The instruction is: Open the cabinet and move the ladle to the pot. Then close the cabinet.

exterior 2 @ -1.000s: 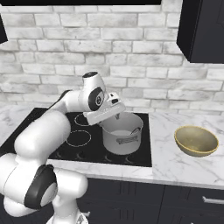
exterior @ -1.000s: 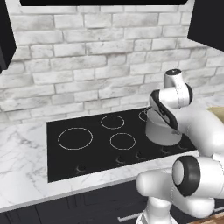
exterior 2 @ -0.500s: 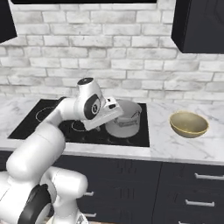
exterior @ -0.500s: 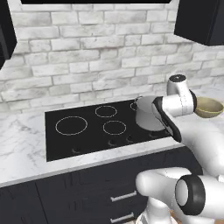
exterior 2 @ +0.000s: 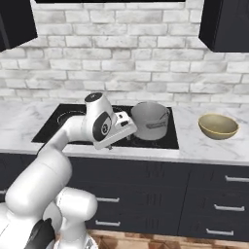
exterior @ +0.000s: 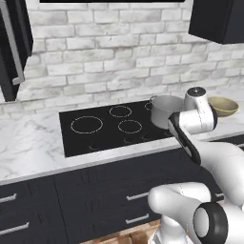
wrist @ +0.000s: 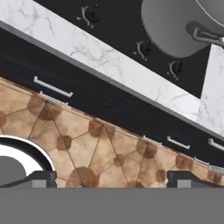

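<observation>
Right base view: end effector [exterior 2: 127, 127] spread, empty, mid-frame beside the pot [exterior 2: 150, 120]; upper-right cabinet [exterior 2: 225, 24] apparently unopened.

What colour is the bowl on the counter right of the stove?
Olive-tan; the bowl shows best in the right base view.

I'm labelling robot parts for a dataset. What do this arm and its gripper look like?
The arm has glossy white, rounded shells with dark grey joint discs and seams. The gripper ends a boxy white hand and has two small dark fingertips. No cables or markings are visible.
</observation>
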{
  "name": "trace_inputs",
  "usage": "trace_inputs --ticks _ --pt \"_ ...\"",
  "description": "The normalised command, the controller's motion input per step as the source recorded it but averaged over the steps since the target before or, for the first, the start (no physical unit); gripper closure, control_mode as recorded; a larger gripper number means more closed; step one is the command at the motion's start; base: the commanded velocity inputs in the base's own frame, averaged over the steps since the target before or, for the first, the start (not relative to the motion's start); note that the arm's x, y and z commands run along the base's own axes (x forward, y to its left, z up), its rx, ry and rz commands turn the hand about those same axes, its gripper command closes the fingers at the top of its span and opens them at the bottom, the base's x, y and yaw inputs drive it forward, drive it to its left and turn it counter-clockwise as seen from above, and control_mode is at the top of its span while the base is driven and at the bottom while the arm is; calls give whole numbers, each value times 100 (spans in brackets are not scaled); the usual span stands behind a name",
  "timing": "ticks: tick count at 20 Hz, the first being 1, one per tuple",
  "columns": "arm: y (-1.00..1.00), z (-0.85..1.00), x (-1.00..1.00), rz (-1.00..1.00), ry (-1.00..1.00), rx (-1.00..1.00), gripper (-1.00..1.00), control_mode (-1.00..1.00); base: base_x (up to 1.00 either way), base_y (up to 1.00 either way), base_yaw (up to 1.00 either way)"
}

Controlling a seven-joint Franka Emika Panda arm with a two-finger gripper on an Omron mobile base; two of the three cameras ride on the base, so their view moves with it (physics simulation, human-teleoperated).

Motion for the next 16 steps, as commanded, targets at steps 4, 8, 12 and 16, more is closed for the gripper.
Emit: trace_inputs --ticks 4,8,12,16 --pt "0 0 0 0 0 0 -100 100 -23 59 0" --pt "0 0 0 0 0 0 -100 100 -42 63 0" --pt "0 0 0 0 0 0 -100 100 -45 71 0" --pt "0 0 0 0 0 0 -100 100 -39 72 0"
